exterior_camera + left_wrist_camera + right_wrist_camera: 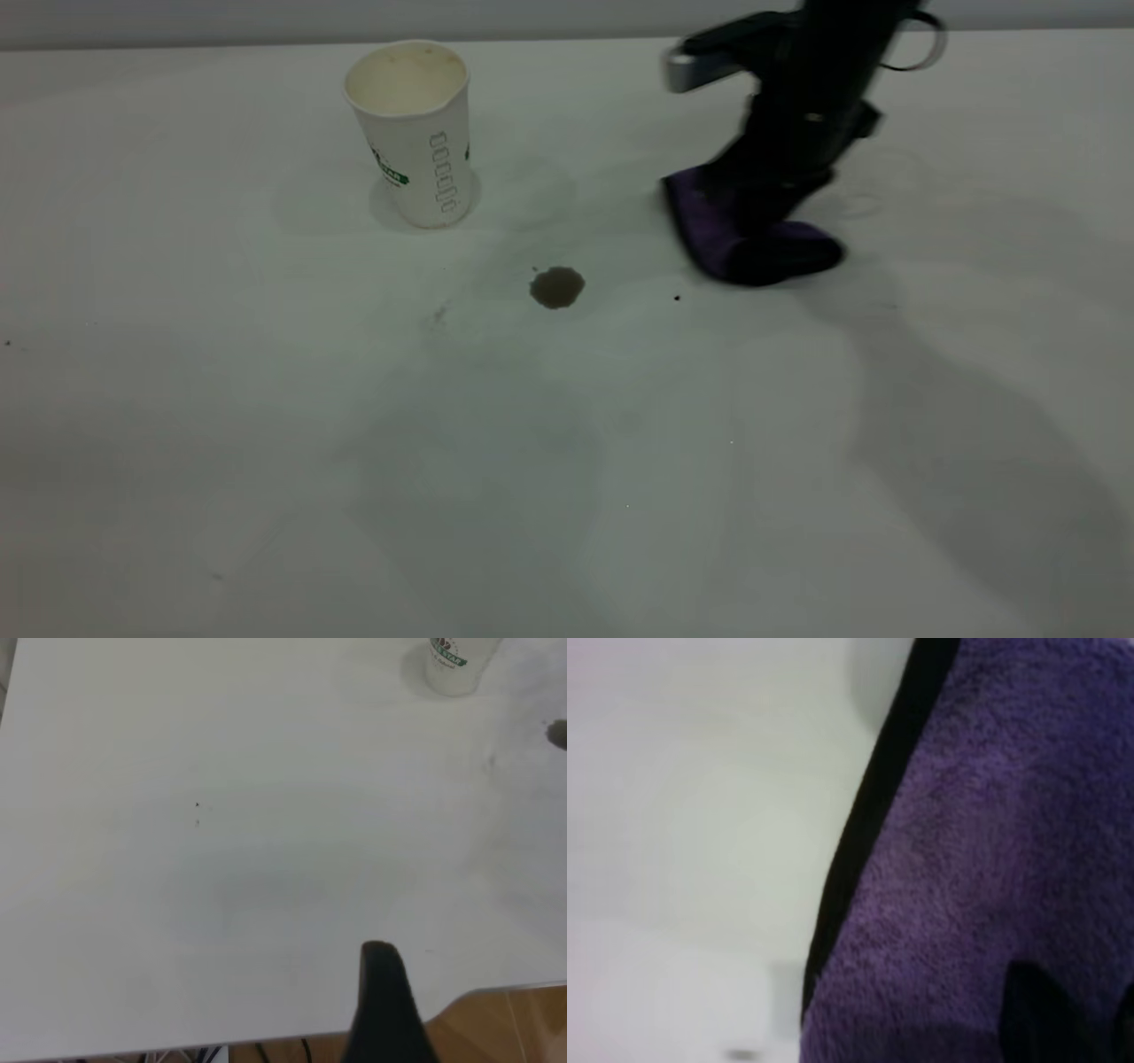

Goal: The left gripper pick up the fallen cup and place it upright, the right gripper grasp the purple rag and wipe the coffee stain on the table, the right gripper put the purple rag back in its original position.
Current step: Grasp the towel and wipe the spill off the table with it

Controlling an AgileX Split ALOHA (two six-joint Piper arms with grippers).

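The white paper cup [412, 133] stands upright at the back left of the table [567, 496], mouth up; its base also shows in the left wrist view [456, 660]. The grey-brown coffee stain [557, 287] lies in front of it to the right, also seen in the left wrist view [558, 734]. My right gripper [771, 239] is down on the purple rag [709, 221], right of the stain, and shut on it. The rag fills the right part of the right wrist view [992, 859]. My left gripper is out of the exterior view. One dark finger [383, 992] shows, nothing held.
A tiny black speck [678, 298] lies between the stain and the rag. The left wrist view shows the table's edge [496, 994] with wooden floor beyond it.
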